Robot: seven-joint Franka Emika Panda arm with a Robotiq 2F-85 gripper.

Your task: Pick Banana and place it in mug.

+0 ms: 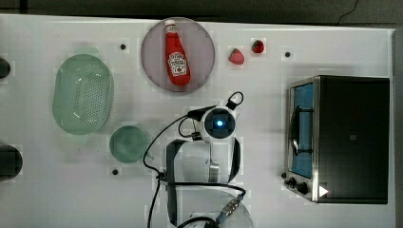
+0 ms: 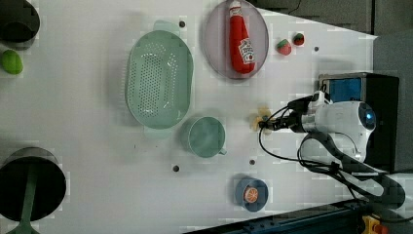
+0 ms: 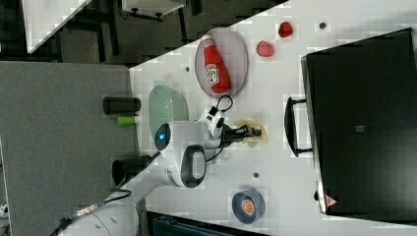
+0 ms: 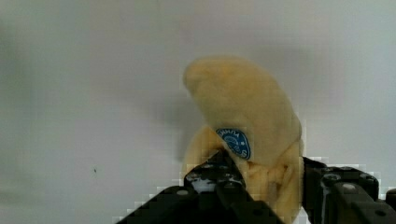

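Gripper (image 4: 261,186) fingers pinch the plush banana (image 4: 247,140) from both sides. Bare white table (image 2: 97,185) all around; mug (image 2: 207,137) near, at the left view's left.

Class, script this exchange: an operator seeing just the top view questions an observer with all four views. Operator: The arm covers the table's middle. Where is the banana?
Observer: In the left view the banana lies at the tip of the claw, on the left view's right of the mug.
Operator: Is it gripped?
Observer: The wrist view shows a finger pressed against each side of it.
Operator: Anything else I miss?
Observer: A blue dish holding an orange slice, near the table edge in the left view.
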